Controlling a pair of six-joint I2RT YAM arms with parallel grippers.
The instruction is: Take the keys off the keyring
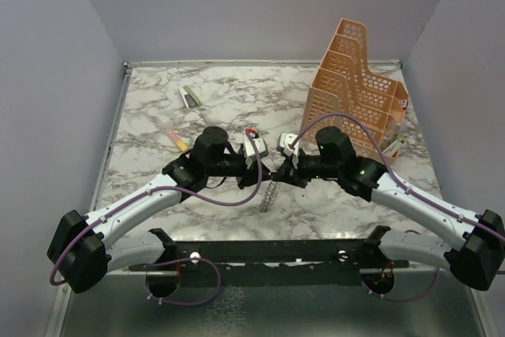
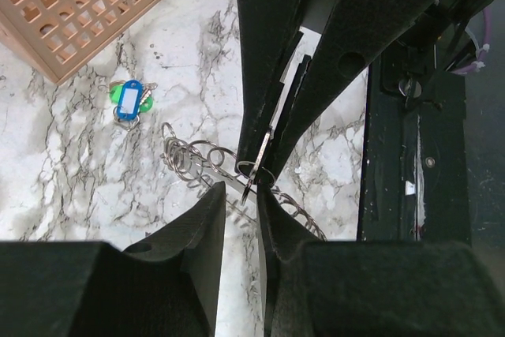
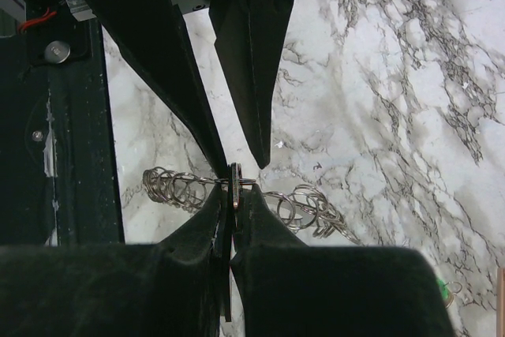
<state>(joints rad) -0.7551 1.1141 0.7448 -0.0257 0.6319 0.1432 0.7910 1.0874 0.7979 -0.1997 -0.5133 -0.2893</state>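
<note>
Lab test booth: plain grey walls [image 1: 252, 5], marble-print tabletop [image 1: 237, 92]

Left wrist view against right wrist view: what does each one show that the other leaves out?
Left wrist only: the orange rack's holes and a blue tag. Right wrist only: a red wire. Both: the left tool tip to tip with the right tool, which pinches the string of metal rings, over the marble table.
</note>
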